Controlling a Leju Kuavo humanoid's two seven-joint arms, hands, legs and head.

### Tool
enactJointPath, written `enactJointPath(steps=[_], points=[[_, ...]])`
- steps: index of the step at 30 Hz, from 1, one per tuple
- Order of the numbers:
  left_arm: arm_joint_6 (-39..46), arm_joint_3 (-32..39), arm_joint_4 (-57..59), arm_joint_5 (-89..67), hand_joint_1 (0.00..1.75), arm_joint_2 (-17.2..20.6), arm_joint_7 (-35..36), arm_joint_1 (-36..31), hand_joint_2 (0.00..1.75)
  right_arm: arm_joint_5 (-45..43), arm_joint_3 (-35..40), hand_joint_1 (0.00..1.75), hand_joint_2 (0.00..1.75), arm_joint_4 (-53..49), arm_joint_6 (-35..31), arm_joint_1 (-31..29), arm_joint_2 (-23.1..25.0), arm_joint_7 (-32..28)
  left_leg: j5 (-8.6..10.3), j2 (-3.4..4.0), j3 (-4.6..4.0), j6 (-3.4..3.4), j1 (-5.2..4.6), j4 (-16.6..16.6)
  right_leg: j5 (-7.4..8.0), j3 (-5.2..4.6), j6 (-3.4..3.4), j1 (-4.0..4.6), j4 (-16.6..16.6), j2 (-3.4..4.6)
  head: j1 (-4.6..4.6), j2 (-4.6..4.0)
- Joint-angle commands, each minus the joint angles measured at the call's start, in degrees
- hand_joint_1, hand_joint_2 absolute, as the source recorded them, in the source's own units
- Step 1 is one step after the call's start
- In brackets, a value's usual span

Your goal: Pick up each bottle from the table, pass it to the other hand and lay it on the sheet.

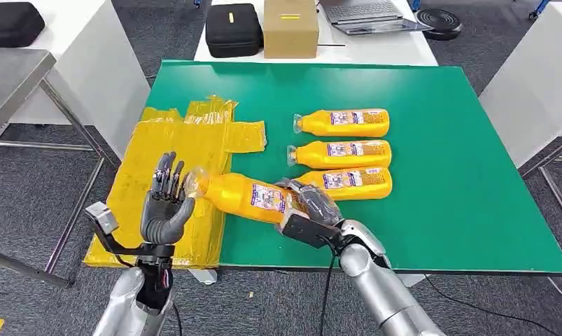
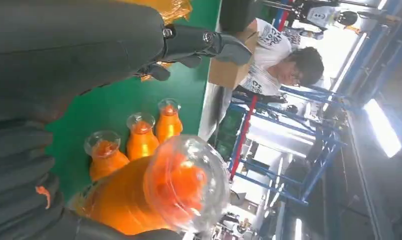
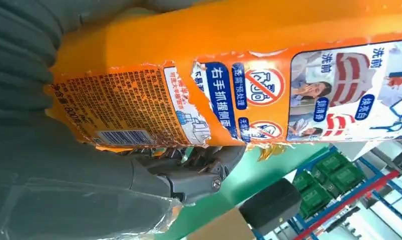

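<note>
Held bottle gripped at its base end by right hand, lifted over table's near edge. Long axis near-horizontal, clear cap pointing left, just beside left hand, which stands spread, empty, over yellow sheet. Handover judged imminent.

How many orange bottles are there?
4: three bottles lie in a row on the green table at; the fourth bottle is in the right hand.
</note>
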Motion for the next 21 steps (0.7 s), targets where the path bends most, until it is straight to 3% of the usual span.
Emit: enactJointPath(steps=[1,9,21], points=[[-0.1,0.1,0.2,0.2,0.0,1.9,0.4,-0.8,1.75,0.2,-0.5,1.75,1.75,4.7,0.6,-3.2,0.8,-0.4,-0.08,0.1,0.2,-0.09,0.05,0.0,-0.05,0.18,-0.09,0.05,0.0,0.07,0.0,0.0],[-0.5,-1.8,4.1,-3.2,0.0,3.0,1.5,-2.9,1.75,0.4,0.0,1.75,1.75,4.1,1.1,-4.8,1.8,-0.4,-0.2,0.15,0.43,-0.16,0.1,0.0,-0.15,0.4,-0.15,0.11,0.0,0.1,0.0,0.0],[-0.4,-2.7,5.0,-4.9,0.0,1.7,1.2,-1.9,1.75,-1.6,-0.7,1.75,1.75,2.5,2.0,-5.4,3.2,-0.6,-0.16,0.09,0.33,-0.13,0.09,0.0,-0.13,0.31,-0.12,0.1,0.0,0.04,0.02,0.0]])
